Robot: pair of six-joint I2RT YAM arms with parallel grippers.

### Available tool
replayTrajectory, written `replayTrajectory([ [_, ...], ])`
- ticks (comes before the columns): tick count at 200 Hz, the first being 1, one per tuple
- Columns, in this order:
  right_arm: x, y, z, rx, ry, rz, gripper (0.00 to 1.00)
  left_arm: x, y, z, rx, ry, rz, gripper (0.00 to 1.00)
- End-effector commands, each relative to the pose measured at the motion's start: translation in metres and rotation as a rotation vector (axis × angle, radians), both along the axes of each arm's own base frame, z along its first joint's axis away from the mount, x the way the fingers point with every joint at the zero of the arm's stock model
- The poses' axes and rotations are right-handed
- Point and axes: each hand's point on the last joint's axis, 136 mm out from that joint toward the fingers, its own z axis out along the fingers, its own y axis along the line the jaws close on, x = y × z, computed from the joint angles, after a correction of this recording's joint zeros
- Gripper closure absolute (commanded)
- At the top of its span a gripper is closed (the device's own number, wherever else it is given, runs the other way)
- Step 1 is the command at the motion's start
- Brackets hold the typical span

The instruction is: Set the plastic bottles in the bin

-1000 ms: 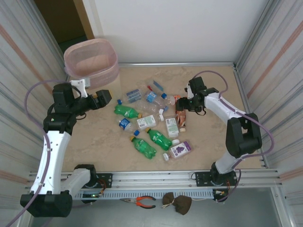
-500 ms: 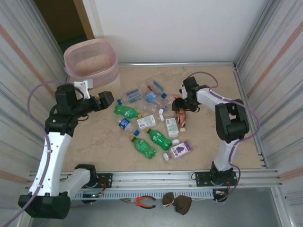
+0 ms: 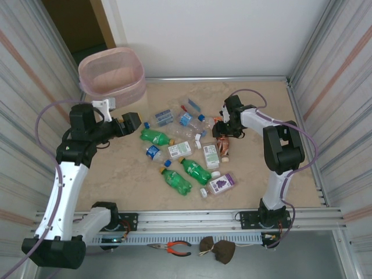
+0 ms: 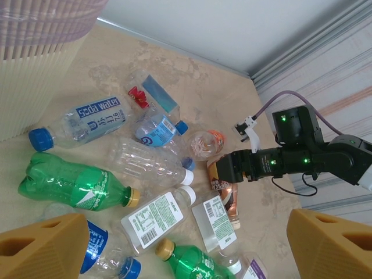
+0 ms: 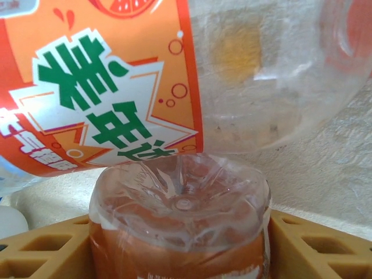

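Barely begun: the plastic bottles (image 3: 195, 170) lie scattered mid-tabletop, the bin (image 3: 113, 92) stands at eleven o'clock, the left hand (image 3: 131, 122) gapes empty, and the right hand (image 3: 223, 131) clasps a brown bottle (image 3: 222, 145).

Bin (image 3: 116, 93) at far-left corner of table (image 3: 261, 168). Bottles (image 3: 180, 150) lie loose mid-table, right of and nearer than bin. Left gripper (image 3: 132, 121) between bin and bottles. Right gripper (image 3: 222, 131) at pile's right edge, rightmost bottle (image 3: 222, 145) between its fingers. Pliers (image 3: 174, 248) before near rail (image 3: 192, 218), off table
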Motion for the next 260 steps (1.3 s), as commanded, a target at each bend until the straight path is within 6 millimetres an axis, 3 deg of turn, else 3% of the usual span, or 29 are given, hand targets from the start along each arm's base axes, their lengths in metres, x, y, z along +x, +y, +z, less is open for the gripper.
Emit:
replayTrajectory([
  [1, 0.006, -0.003, 0.011, -0.007, -0.023, -0.004, 0.38, 0.001, -0.005, 0.014, -0.022, -0.044, -0.012, 0.11],
  [50, 0.0, -0.016, 0.054, -0.059, -0.116, -0.011, 0.4, 0.001, -0.018, 0.04, -0.06, -0.152, -0.068, 0.11],
  [97, -0.018, -0.018, 0.122, -0.045, -0.265, 0.004, 0.41, -0.007, -0.037, 0.071, -0.099, -0.328, -0.153, 0.12],
  [139, -0.043, 0.005, 0.196, 0.06, -0.462, 0.075, 0.41, -0.019, -0.061, 0.097, -0.108, -0.484, -0.277, 0.12],
  [204, -0.106, 0.053, 0.327, 0.364, -0.853, 0.288, 0.41, -0.047, -0.112, 0.136, -0.115, -0.676, -0.529, 0.14],
  [233, -0.143, 0.062, 0.377, 0.504, -1.021, 0.389, 0.42, -0.073, -0.14, 0.147, -0.104, -0.785, -0.669, 0.15],
  [260, -0.176, 0.071, 0.409, 0.636, -1.098, 0.493, 0.41, -0.095, -0.16, 0.149, -0.087, -0.843, -0.784, 0.14],
])
